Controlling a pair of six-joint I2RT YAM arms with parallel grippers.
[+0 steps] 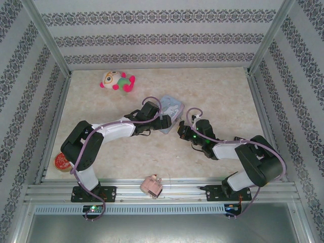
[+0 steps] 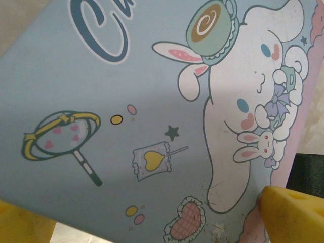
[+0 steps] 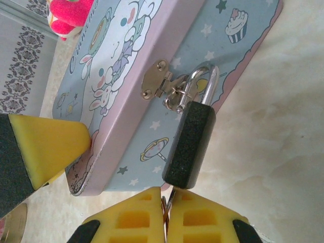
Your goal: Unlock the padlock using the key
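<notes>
The black padlock [image 3: 191, 147] hangs by its silvery shackle [image 3: 205, 83] from the hasp on the front of the pale blue cartoon tin [image 3: 126, 66]. My right gripper [image 3: 166, 215] is shut on the thin key [image 3: 170, 199]. The key's tip touches the bottom end of the padlock's body. My left gripper [image 2: 152, 225] straddles the tin [image 2: 126, 126], wide open, a yellow fingertip [image 2: 291, 212] at each side. One of the left fingers [image 3: 45, 147] rests against the tin's corner in the right wrist view. From above, both grippers meet at the tin [image 1: 171, 104], left gripper [image 1: 164, 123] and right gripper [image 1: 180, 129].
A plush toy [image 1: 117, 81] lies at the back of the table. A pink blocky object [image 1: 152, 186] sits on the front rail between the arm bases. A red round item [image 1: 63, 162] lies at the left edge. Patterned walls enclose the table.
</notes>
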